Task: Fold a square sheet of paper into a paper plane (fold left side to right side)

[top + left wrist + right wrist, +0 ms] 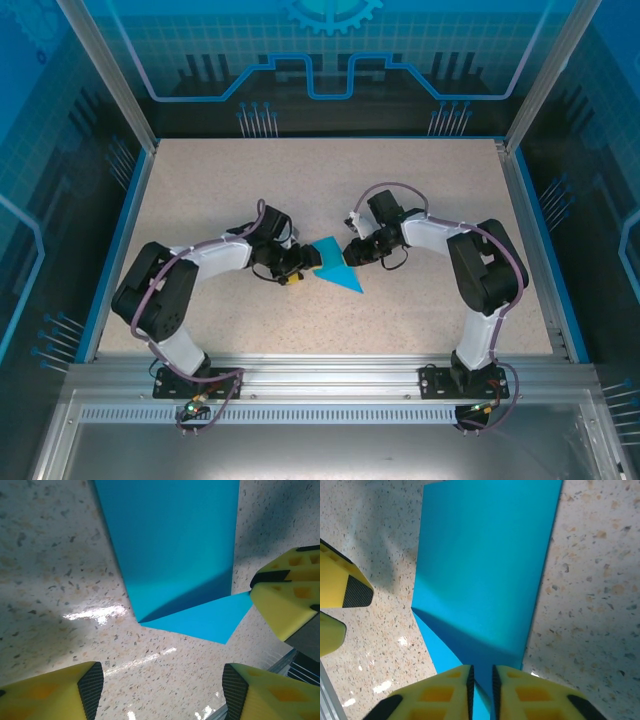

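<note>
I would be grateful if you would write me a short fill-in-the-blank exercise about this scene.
1. The right claw is shut on the blue paper sheet, while the left claw holds ___.
2. The left claw's jaws stand ___.
3. In the top view, the sheet lies ___ the two claws.
Missing words: nothing; open; between.

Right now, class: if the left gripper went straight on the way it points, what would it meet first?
Probably the folded sheet of paper, lying just ahead of the open left gripper; depth is unclear, so the bare tabletop could come first.
</note>
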You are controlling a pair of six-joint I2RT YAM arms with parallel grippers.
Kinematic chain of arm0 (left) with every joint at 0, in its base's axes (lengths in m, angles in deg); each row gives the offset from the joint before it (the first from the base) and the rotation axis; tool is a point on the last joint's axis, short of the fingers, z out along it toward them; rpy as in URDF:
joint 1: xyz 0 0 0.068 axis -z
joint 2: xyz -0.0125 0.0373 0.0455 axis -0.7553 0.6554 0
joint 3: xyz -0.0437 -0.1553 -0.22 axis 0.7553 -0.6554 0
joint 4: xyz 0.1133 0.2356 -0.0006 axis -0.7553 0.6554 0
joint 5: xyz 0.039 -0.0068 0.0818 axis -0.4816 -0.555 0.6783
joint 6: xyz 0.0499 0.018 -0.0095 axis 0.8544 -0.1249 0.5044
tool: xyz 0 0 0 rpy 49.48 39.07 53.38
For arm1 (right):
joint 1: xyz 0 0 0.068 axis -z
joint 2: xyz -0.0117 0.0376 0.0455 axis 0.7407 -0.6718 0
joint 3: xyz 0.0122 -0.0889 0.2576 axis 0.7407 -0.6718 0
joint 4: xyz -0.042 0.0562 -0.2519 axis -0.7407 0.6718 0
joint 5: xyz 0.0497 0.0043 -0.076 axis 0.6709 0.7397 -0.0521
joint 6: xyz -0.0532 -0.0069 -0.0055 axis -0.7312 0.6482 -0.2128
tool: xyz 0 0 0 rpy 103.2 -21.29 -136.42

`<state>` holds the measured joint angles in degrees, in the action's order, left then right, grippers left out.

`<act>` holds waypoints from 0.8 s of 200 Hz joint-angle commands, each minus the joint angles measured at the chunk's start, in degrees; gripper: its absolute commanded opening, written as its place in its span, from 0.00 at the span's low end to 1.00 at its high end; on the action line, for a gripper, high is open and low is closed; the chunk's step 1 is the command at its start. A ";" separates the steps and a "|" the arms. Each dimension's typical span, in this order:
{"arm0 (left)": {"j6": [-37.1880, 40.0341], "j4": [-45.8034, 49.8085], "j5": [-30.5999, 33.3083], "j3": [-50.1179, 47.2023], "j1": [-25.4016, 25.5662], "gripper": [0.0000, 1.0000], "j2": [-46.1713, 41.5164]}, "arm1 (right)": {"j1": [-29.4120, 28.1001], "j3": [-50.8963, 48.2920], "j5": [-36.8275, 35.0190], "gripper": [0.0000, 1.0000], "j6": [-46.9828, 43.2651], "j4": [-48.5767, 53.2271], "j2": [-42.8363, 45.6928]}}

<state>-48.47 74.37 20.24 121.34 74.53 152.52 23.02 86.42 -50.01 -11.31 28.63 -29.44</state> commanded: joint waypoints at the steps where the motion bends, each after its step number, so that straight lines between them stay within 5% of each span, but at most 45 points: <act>1: 0.28 1.07 -0.10 1.83 0.68 0.68 1.48 | 0.71 0.40 0.78 0.13 -0.49 0.35 -0.27; 103: -0.45 0.81 -0.65 6.70 2.60 0.60 6.44 | 2.23 0.09 -0.18 0.07 0.47 0.29 -0.52; 144: -0.97 0.77 -0.18 8.62 3.21 0.39 8.20 | 2.20 0.05 -0.22 0.09 0.41 0.18 -0.32; 160: -1.11 1.06 0.15 9.13 3.26 0.29 8.27 | 2.27 -0.33 -2.31 0.17 0.58 0.42 1.14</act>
<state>-49.10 74.32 20.26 128.53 77.41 160.13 24.48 86.42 -50.71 -11.13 28.65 -29.47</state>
